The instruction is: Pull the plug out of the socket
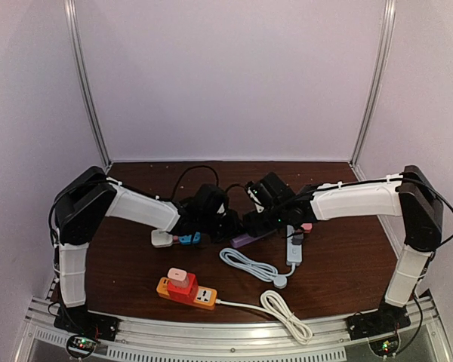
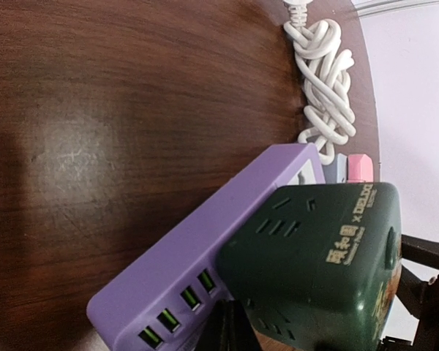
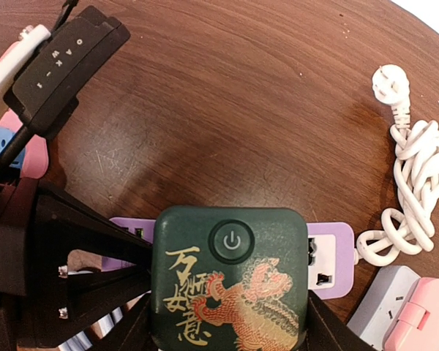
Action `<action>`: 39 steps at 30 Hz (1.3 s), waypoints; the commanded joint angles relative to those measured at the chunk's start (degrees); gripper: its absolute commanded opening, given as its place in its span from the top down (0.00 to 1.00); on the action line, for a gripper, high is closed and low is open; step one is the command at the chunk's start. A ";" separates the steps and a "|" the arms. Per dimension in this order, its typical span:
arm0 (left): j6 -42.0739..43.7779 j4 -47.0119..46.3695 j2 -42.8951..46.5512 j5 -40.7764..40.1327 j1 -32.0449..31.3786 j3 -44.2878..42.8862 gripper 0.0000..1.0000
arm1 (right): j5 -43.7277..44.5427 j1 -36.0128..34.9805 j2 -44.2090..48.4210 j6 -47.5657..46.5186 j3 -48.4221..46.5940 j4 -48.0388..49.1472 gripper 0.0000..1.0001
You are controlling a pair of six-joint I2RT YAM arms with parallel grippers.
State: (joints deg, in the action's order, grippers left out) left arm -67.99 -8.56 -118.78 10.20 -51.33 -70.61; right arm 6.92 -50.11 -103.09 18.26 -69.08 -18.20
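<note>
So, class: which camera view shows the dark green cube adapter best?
Right wrist: the dark green cube adapter fills the foreground, showing its power button and gold dragon. Left wrist shows only its slotted side. In top external it is too small and hidden to make out.

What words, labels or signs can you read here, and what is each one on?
Power symbol: on the round button atop the green cube plug.
"万": first of the gold characters by the dragon on that top; the rest I cannot read surely.
White print on its side, left wrist view: too blurred.
"OAK-I", roughly: black adapter.
</note>
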 commanded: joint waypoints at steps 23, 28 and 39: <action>-2.33 8.21 -3.45 -3.11 -0.70 3.19 1.00 | 1.70 4.13 5.13 4.10 2.04 3.28 0.69; -2.32 8.21 -3.47 -3.38 -0.68 3.03 1.00 | 0.08 4.40 5.43 4.56 2.23 3.62 0.70; -2.67 10.22 -4.17 -3.87 -0.93 2.76 1.00 | 1.97 1.24 5.77 4.04 0.11 3.93 0.71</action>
State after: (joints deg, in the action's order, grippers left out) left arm -70.28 -9.13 -118.83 8.54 -51.86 -70.13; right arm 4.95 -47.92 -100.99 22.26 -66.83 -17.21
